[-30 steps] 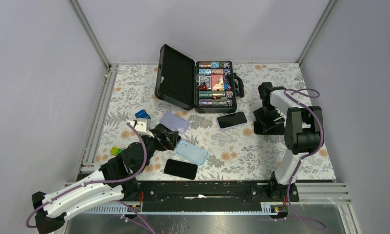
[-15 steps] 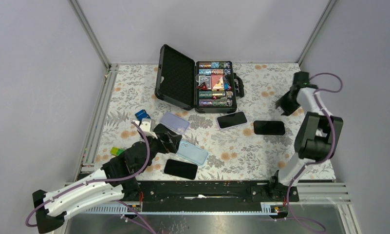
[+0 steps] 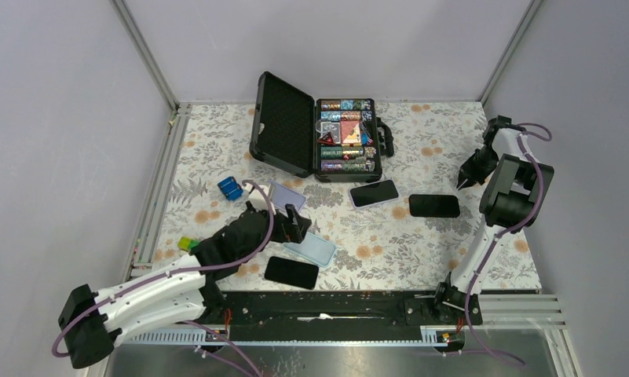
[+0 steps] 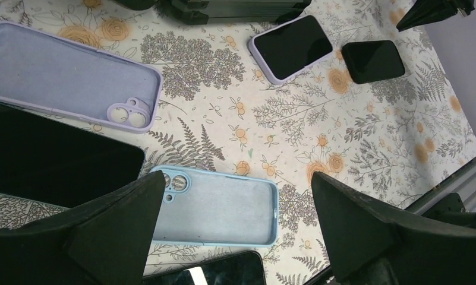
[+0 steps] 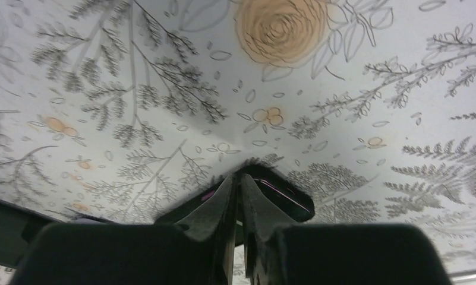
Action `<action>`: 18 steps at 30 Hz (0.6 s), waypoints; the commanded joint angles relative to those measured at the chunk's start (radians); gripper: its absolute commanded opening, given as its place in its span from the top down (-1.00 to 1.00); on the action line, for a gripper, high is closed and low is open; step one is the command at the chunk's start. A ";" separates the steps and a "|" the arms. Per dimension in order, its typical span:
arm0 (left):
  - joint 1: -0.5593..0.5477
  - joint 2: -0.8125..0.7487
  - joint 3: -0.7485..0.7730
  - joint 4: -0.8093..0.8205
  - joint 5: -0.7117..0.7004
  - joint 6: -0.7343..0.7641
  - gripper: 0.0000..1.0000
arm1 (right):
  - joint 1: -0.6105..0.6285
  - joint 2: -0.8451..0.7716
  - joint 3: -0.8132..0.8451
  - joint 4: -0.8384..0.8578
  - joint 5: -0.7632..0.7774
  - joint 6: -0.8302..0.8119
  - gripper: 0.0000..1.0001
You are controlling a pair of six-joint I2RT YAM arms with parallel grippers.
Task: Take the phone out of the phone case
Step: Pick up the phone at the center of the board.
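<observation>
Along the right edge of the table (image 3: 452, 251) the right arm is folded up close to the wall, elbow high. The right gripper (image 3: 467, 176) points down and left at the floral cloth, and its fingers (image 5: 214, 211) are pressed together on nothing. Open cloth runs from there toward the middle, broken only by a bare phone (image 3: 434, 206).

An open box (image 3: 283, 126) fills the far middle. The far-right corner and the near-right quarter give the most room to move. The left side is crowded: a blue block (image 3: 229, 188) sits far left and a yellow-green block (image 3: 187, 243) lies by the left rail. A second phone (image 3: 291, 272) lies close to the near edge.

From the near-left corner the left arm stretches diagonally toward the middle. The left gripper (image 3: 295, 224) hangs over the clutter, spread wide and holding nothing. Under it lies an empty blue case (image 4: 217, 205), with an empty lilac case (image 4: 69, 77) farther off. A dark phone (image 4: 51, 160) lies between the two cases.

The cased phone (image 3: 374, 192) lies screen up, just near of the box and just left of the bare phone. It is far and right of the left gripper and well apart from it. The right gripper is farther off still, beyond the bare phone.
</observation>
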 commanded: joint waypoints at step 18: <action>0.187 0.073 0.044 0.124 0.245 -0.018 -0.97 | 0.101 0.129 0.173 -0.257 0.391 -0.119 -0.01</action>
